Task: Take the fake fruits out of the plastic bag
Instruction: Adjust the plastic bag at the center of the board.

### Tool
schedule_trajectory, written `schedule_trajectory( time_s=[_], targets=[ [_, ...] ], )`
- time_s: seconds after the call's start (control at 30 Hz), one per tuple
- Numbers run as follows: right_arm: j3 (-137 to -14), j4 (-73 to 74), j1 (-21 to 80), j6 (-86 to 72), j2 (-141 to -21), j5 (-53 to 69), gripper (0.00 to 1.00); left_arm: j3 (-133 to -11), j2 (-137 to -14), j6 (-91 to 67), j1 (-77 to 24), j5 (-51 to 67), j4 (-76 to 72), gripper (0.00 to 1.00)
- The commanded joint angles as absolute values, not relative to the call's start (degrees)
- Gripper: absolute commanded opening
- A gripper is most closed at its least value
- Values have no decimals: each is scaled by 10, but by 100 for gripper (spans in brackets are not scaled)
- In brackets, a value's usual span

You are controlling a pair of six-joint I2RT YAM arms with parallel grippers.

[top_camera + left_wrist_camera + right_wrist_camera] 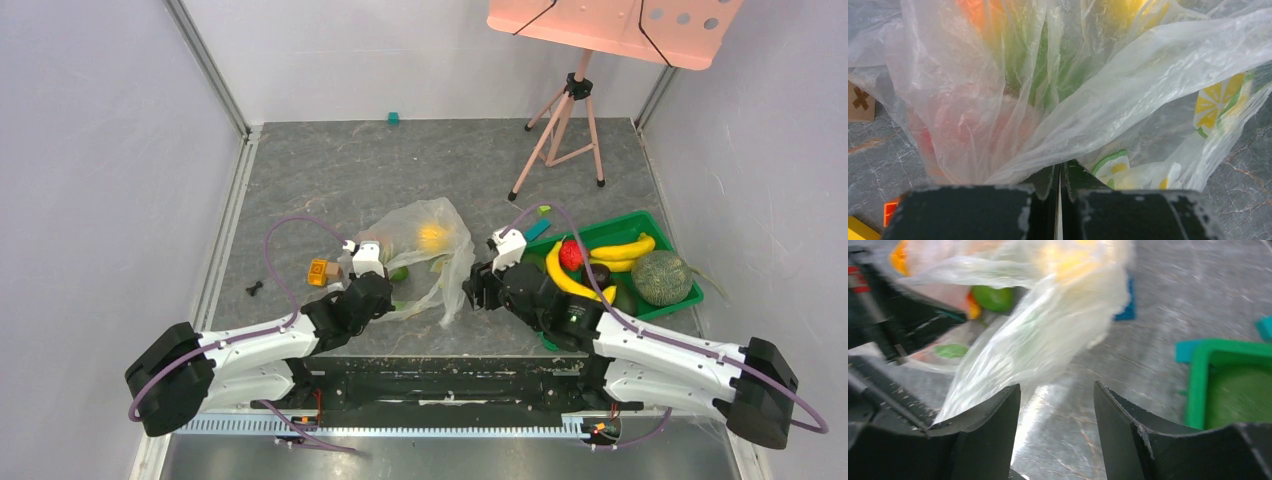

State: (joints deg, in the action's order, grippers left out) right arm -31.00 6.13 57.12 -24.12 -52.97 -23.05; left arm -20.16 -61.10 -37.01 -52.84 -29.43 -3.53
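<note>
Centrally on the worktop (330, 170) lies one plastic bag (430, 250), crumpled, with fake fruits (432, 235) showing through the film as yellow, green, orange and red patches. How many are inside cannot be counted, though at least three colours are distinct.

The left gripper (1060, 167), at the bag's eight o'clock edge, is clamped tight on a gathered fold of film. The right gripper (1055, 390), at the bag's four o'clock edge, has its jaws apart and holds nothing; loose film hangs against its left finger.

The film is probably very light, limp and slippery, and likely to slide or bunch rather than lift as one sheet, so a gathered fold or a handle loop looks like the best hold. The fruits appear hard, glossy and light, and so liable to roll once freed.

At three o'clock from the bag, one green tray (690, 300) holds at least three bananas (625, 248), one red fruit (571, 254) and one netted melon (660, 277). At nine o'clock sit at least two toy blocks (320, 272).
</note>
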Motion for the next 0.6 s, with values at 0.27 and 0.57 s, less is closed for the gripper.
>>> schedule_trajectory(
  time_s=[0.27,0.57],
  targets=[
    [-381,-81,628,-155,-610,-74,57,-203,-607,-369,-529,-309,-56,2],
    [-431,-86,668,-115,-650,-27,58,-204,-609,-371,-529,-311,-54,2]
  ],
)
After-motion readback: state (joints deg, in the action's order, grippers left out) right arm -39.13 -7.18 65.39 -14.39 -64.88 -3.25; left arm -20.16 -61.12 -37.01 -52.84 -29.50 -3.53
